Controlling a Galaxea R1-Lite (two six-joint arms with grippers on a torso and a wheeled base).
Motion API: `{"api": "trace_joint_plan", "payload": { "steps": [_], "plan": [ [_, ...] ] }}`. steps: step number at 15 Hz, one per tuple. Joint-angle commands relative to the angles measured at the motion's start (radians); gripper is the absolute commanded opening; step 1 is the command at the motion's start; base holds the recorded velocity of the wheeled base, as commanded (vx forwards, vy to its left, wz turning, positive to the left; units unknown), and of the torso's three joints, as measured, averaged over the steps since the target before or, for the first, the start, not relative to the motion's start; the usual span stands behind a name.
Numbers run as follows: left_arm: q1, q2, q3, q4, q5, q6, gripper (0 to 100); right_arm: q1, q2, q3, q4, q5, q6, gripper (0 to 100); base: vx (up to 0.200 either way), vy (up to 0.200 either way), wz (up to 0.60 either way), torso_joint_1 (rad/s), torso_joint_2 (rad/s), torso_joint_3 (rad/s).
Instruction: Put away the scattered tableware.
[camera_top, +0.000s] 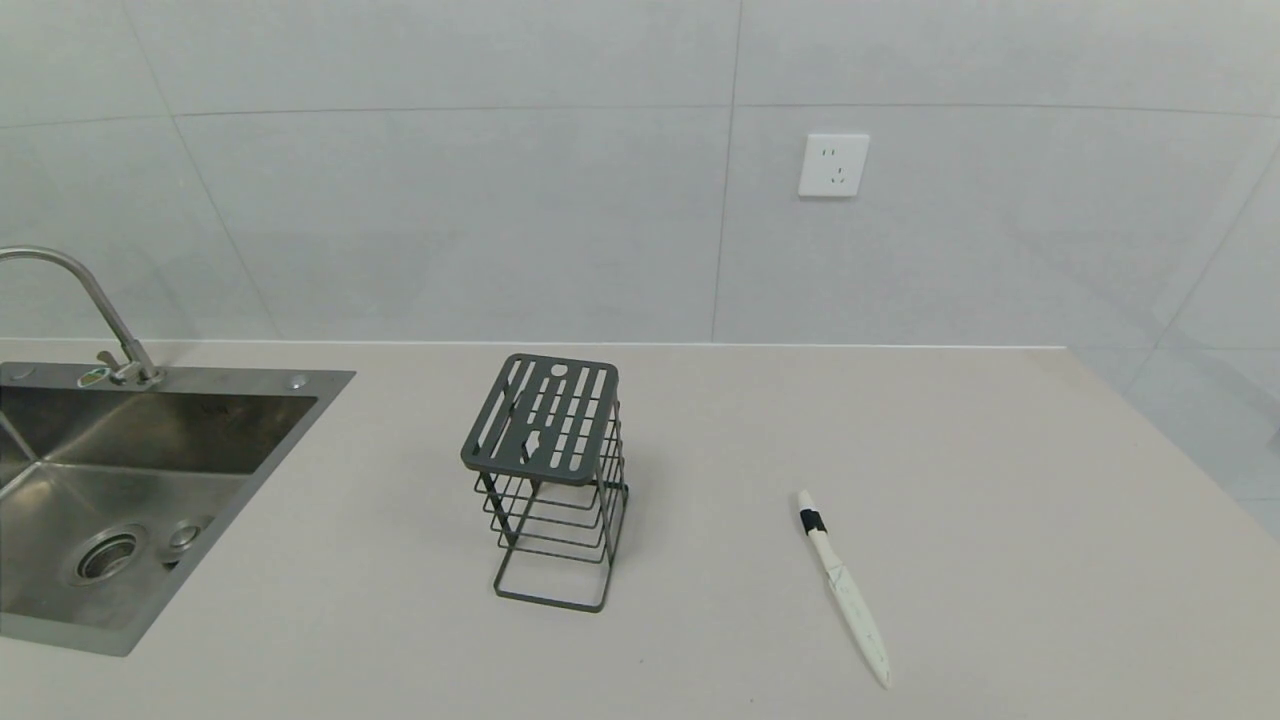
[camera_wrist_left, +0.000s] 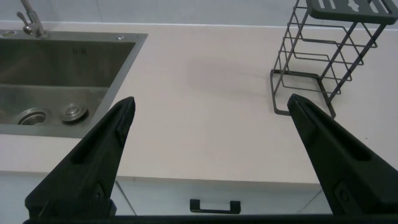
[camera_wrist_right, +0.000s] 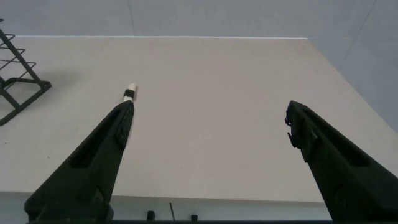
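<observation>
Overhead first, head view: white knife (camera_top: 842, 585) lies flat on the pale counter (camera_top: 1000, 450), well to the right of the dark wire rack (camera_top: 548, 480). Handle end with its black band points toward the back wall, blade tip toward the near edge. The rack stands upright with a slotted top plate. Steel sink (camera_top: 300, 385) and faucet (camera_top: 80, 290) sit far left, wall socket (camera_top: 833, 165) above.

Left wrist view: left gripper (camera_wrist_left: 211, 102) spread wide, nothing between its fingers, poised over bare counter between sink (camera_wrist_left: 134, 46) and rack (camera_wrist_left: 323, 68). A drawer handle (camera_wrist_left: 214, 205) shows below the counter edge.

Right wrist view: right gripper (camera_wrist_right: 209, 107) also spread wide and empty. The knife's handle end (camera_wrist_right: 130, 92) peeks out just past one fingertip; the blade is hidden behind that finger. A corner of the rack (camera_wrist_right: 18, 87) sits off to the side.

Handling, by judgement: the knife looks light, stiff and smooth, and it lies low against the counter, so a pinch could skid. Best hold is across the handle near the black band, clear of the blade, leaving the tip free to drop into a rack slot.
</observation>
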Motion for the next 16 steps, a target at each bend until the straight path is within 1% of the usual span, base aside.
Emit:
{"api": "trace_joint_plan", "payload": {
  "steps": [1,2,3,4,6,7,8,11,14,16],
  "plan": [
    [0.001,0.001,0.000,-0.001,0.000,0.000,100,0.000,0.000,0.000,-0.122,0.028,0.000,100,0.000,0.000,0.00,0.000,0.00,0.000],
    [0.001,0.001,0.000,0.001,0.000,0.000,100,0.000,0.000,-0.006,-0.189,0.087,0.005,100,0.000,0.000,0.00,0.000,0.00,0.000],
    [0.001,0.001,0.000,0.001,0.000,0.000,100,0.003,0.003,-0.028,-0.191,0.156,0.005,100,0.000,0.000,0.00,0.000,0.00,0.000],
    [0.001,0.001,0.000,0.001,0.000,0.000,100,0.003,0.044,-0.071,-0.171,0.195,0.006,100,0.000,0.000,0.00,0.000,0.00,0.000],
    [0.001,0.001,0.000,0.001,0.000,0.000,100,0.012,0.191,-0.129,-0.133,0.232,0.009,100,0.000,0.000,0.00,0.000,0.00,0.000],
    [0.001,0.001,0.000,0.001,0.000,0.000,100,0.049,0.285,-0.149,-0.127,0.319,0.011,100,0.000,0.000,0.00,0.000,0.00,0.000],
    [0.001,0.001,0.000,0.001,0.000,0.000,100,0.075,0.352,-0.152,-0.128,0.353,0.011,100,0.000,0.000,0.00,0.000,0.00,0.000],
    [0.001,0.001,0.000,0.001,-0.001,0.000,100,0.095,0.506,-0.155,-0.133,0.357,0.002,100,0.000,0.000,0.00,0.000,0.00,0.000],
    [0.001,0.001,0.000,0.002,-0.001,0.000,100,0.155,0.645,-0.178,-0.131,0.357,-0.006,100,0.000,0.000,0.00,0.000,0.00,0.000],
    [0.001,0.001,0.000,0.002,-0.001,0.000,100,0.166,0.771,-0.192,-0.131,0.353,-0.064,100,0.000,0.000,0.00,0.000,0.00,0.000]
  ]
}}
